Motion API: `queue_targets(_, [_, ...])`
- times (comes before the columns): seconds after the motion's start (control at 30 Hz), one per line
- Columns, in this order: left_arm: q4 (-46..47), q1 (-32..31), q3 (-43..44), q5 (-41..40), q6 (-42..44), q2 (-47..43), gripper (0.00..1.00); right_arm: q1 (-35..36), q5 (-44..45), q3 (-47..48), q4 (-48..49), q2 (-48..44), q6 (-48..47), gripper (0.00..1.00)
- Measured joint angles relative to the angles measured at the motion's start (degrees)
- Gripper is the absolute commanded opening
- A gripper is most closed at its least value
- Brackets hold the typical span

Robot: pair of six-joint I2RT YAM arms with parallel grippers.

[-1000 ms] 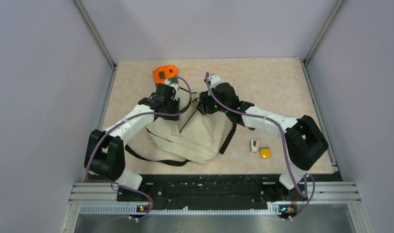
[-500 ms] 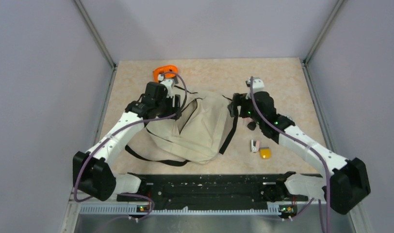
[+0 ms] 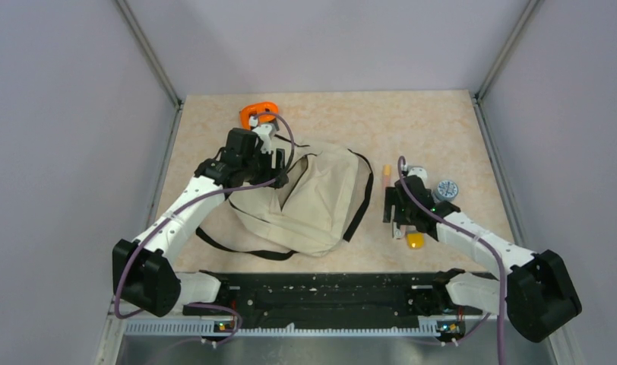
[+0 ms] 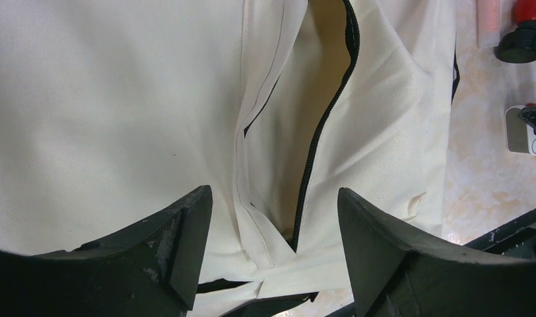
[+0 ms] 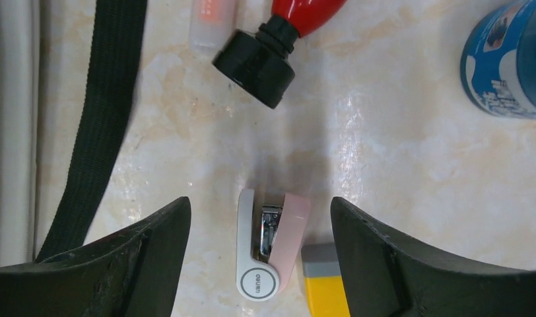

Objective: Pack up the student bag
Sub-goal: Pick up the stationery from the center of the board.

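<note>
We see the right end effector (image 3: 397, 219) gone from the student bag's (image 3: 321, 205) top edge to the centre right of the frame, jaws now spread above a pink stapler (image 5: 270, 246). Our left end effector (image 4: 273, 198) has opened too, and the bag lies wider.

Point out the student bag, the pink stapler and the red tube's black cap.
student bag (image 3: 321, 209): top external view, on its beige fabric panel.
pink stapler (image 5: 290, 231): right wrist view, on its pink upper arm.
black cap (image 5: 255, 59): right wrist view, on the cap's middle.
</note>
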Motion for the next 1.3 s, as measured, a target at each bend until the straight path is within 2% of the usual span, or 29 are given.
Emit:
queue_targets(0.27, [0.0, 0.0, 0.0, 0.3, 0.0, 0.0, 0.74, 0.0, -0.7, -0.3, -2.6, 3.0, 2.1, 0.69])
queue_targets(0.73, [0.0, 0.0, 0.0, -0.5, 0.0, 0.2, 0.74, 0.0, -4.1, -0.8, -2.7, 7.0, 2.7, 0.44])
queue_targets(0.87, [0.0, 0.0, 0.0, -0.5, 0.0, 0.3, 0.74, 0.0, -4.3, -0.8, -2.6, 6.9, 2.5, 0.41])
queue_targets(1.1, [0.2, 0.0, -0.2, 0.3, 0.0, 0.0, 0.73, 0.0, -5.3, -1.4, -2.6, -0.2, 1.3, 0.39])
queue_targets(1.3, [0.6, 0.0, -0.6, 1.7, 0.0, -1.0, 0.74, 0.2, -11.1, 0.9, 0.5, -7.2, -0.7, 0.38])
